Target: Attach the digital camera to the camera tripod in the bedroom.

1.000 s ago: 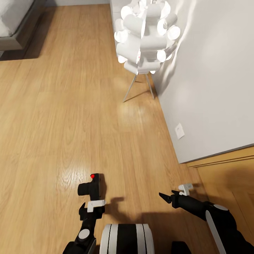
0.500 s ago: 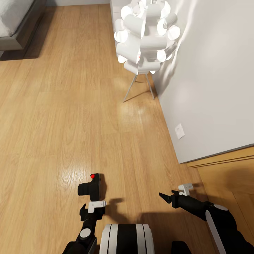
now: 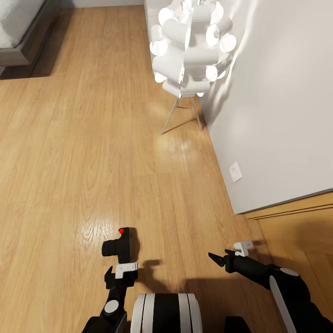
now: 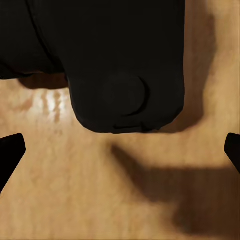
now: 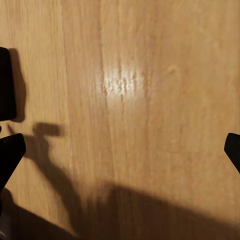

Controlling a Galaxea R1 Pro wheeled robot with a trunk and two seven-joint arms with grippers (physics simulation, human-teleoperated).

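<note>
The wood plank floor [image 3: 92, 152] takes up most of the head view, running from the robot's base up to a grey bed [image 3: 18, 32] at the far left corner. A light grey wall [image 3: 282, 106] closes the scene on the right, with a small white wall socket [image 3: 236, 172] low on it. In front of that wall stands a white floor lamp [image 3: 190, 44], its shade made of clustered tubes, on thin metal legs that rest on the floor.

The left arm [image 3: 111, 305] and the right arm [image 3: 277, 282] both reach forward over the floor, well apart from each other.

The digital camera [image 3: 119, 246] sits at the tip of the left claw [image 3: 121, 263], its lens pointing to the left and its red button on top. In the left wrist view the digital camera's black body [image 4: 120, 60] lies just ahead of the claw, while the two dark fingertips [image 4: 10, 150] sit wide apart at the frame's edges, not pressing on it; whether the camera touches the claw cannot be told.

The right claw [image 3: 226, 254] hangs over bare floor, spread, with nothing between its fingertips [image 5: 11, 150].
</note>
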